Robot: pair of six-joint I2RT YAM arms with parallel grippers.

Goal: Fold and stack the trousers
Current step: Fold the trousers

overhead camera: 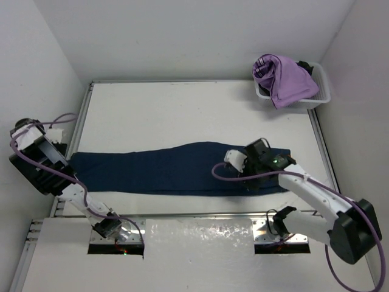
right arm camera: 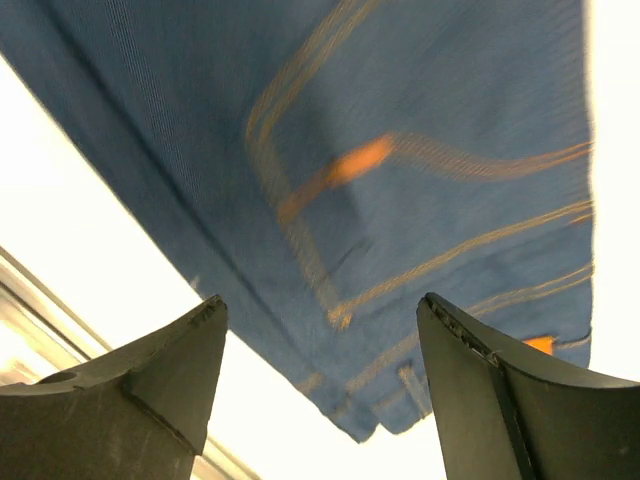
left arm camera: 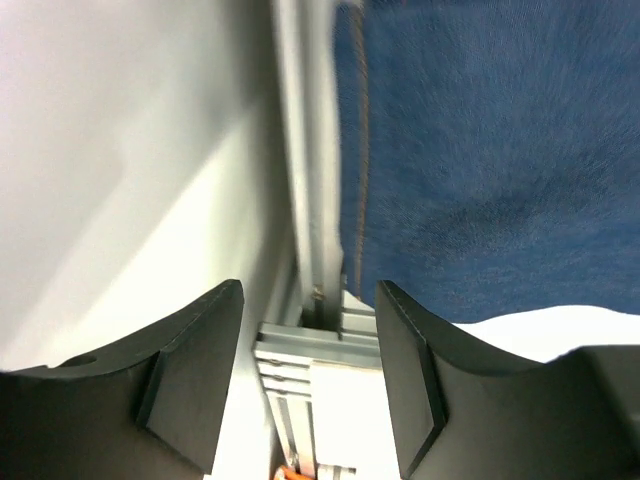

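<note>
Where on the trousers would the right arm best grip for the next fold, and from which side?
Probably the waist end of the trousers, at its layered corner. They lie flat, folded lengthwise, so come down at the right end, where the right gripper hangs with jaws open, pinching all layers.

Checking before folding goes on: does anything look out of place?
The jeans lie long and flat, their leg end right at the left edge of the table. The purple garment spills over the front rim of its basket.

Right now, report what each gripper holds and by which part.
Nothing is held: the left gripper and the right gripper stand open, with none of the trousers in either.
</note>
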